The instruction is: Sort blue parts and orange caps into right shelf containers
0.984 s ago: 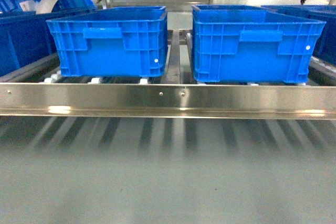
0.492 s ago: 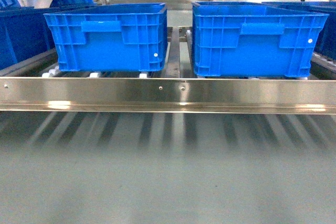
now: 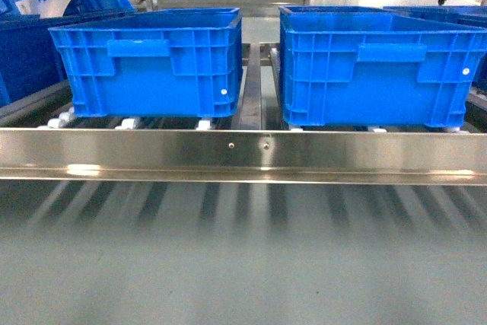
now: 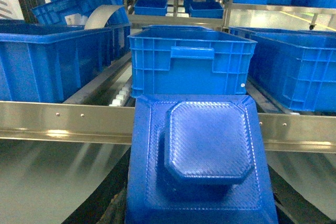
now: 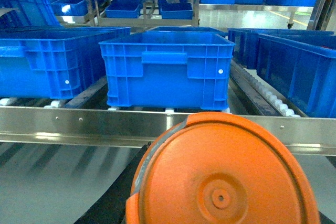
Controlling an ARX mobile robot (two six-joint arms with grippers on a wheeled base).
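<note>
A: Close under the left wrist camera, filling the lower middle of that view: blue part (image 4: 202, 156). Square base, raised eight-sided boss on top, fine woven texture all over. Looks like moulded plastic, so probably stiff and light.

B: And under the right wrist camera, just as close: orange cap (image 5: 223, 177). Round, smooth, with faint rings around a small centre dimple and a grey edge showing at its left. Likely light and rigid too, but glossier, so more apt to slide between pads.

A: Left gripper?

B: Mostly hidden behind the part, but a little under half open, and most likely clamped on the part. Same for the right gripper and the cap.

A: Best hold, then?

B: For the part, probably across two flat sides of the base, low down. Texture should help there. For the cap, across the rim at its widest, squarely, never on the domed face. Modest squeeze in both cases, since a thin plastic rim could flex or pop out sideways.

A: Destination?

B: Beyond the steel rail (image 3: 243, 154), side by side on the rollers (image 3: 129, 122): left crate (image 3: 144, 74) and right crate (image 3: 373, 74). Deep, ribbed, open-topped, with a narrow gap between. Neither part nor cap over either crate yet. Contents not visible from here.
</note>
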